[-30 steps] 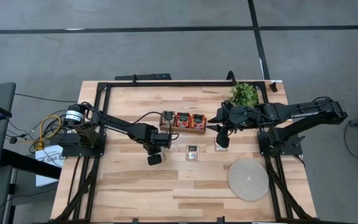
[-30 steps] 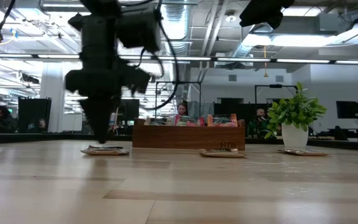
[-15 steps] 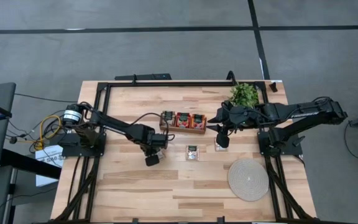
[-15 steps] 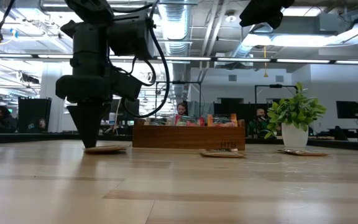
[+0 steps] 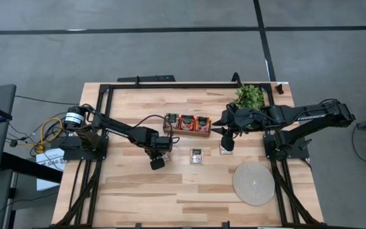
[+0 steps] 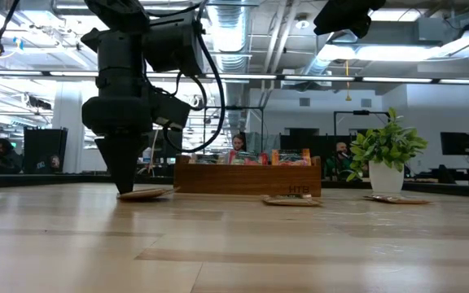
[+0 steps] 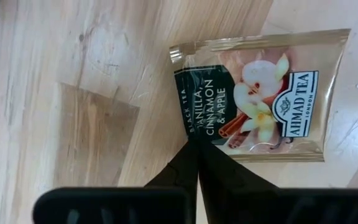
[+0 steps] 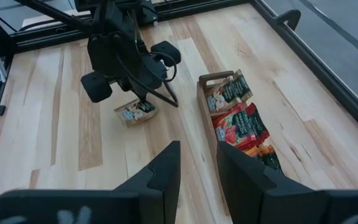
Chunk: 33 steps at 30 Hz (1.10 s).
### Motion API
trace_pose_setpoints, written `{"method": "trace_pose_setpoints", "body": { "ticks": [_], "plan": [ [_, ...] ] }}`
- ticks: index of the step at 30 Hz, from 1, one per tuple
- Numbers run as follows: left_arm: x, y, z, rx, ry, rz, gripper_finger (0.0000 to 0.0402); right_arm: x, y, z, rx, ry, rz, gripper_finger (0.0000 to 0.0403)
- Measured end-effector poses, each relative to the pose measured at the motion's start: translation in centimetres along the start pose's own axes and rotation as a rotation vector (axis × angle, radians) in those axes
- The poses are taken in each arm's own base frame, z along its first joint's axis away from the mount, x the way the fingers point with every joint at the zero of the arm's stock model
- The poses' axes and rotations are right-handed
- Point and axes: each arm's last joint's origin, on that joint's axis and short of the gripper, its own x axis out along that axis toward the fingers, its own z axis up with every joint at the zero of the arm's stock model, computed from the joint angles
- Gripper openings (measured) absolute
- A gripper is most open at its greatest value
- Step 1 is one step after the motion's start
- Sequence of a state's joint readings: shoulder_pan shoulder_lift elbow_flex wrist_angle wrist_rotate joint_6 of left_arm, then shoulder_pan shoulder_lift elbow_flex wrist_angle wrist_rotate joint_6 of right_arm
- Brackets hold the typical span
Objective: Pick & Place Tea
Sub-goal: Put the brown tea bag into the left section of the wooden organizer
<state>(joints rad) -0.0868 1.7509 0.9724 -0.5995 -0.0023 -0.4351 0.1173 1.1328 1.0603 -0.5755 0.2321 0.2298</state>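
Observation:
A pale beige tea sachet (image 7: pixel 260 99) with a dark green panel lies on the wooden table, left of a wooden tray (image 5: pixel 186 133) that holds red and beige sachets. My left gripper (image 7: pixel 194 146) points down at it, shut, and hides it in the high view (image 5: pixel 157 163). A second sachet (image 5: pixel 197 156) lies flat near the table's middle. My right gripper (image 8: pixel 197 168) is open and hovers right of the tray (image 5: pixel 226 145), above a third sachet (image 6: pixel 397 198). My left gripper has its shut fingers (image 7: pixel 185 165) on the edge of the beige sachet beside the dark green panel (image 7: pixel 190 134). It comes from above, pointing down (image 6: pixel 127 189). The sachet (image 6: pixel 149 194) rests on the table, its end toward the tray slightly raised.
A potted green plant (image 5: pixel 250 97) stands at the far right, behind my right arm. A round woven mat (image 5: pixel 254 183) lies at the near right. A black frame (image 5: pixel 170 85) runs around the table's edges. People sit in the room behind the tray.
My left gripper has come down onto the beige sachet and then shifted slightly toward the tray. The sachet has slid a little the same way, and its tray-side end has lifted slightly. My right arm has kept still.

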Motion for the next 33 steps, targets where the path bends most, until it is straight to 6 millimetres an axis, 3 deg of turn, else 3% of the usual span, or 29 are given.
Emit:
{"method": "trace_pose_setpoints", "body": {
  "ticks": [19,29,33],
  "plan": [
    [-5.6,0.8,-0.7,0.034,-0.091,0.135,0.0,0.0,0.0,0.0,-0.001,-0.001,-0.001,0.0097],
    [-10.6,0.4,1.8,0.275,-0.226,0.402,0.0,0.0,0.0,0.0,-0.001,-0.001,-0.003,0.0097],
    [-11.6,0.4,2.6,0.41,-0.275,0.557,0.0,0.0,0.0,0.0,-0.001,-0.002,-0.003,0.0097]
  ]
}}
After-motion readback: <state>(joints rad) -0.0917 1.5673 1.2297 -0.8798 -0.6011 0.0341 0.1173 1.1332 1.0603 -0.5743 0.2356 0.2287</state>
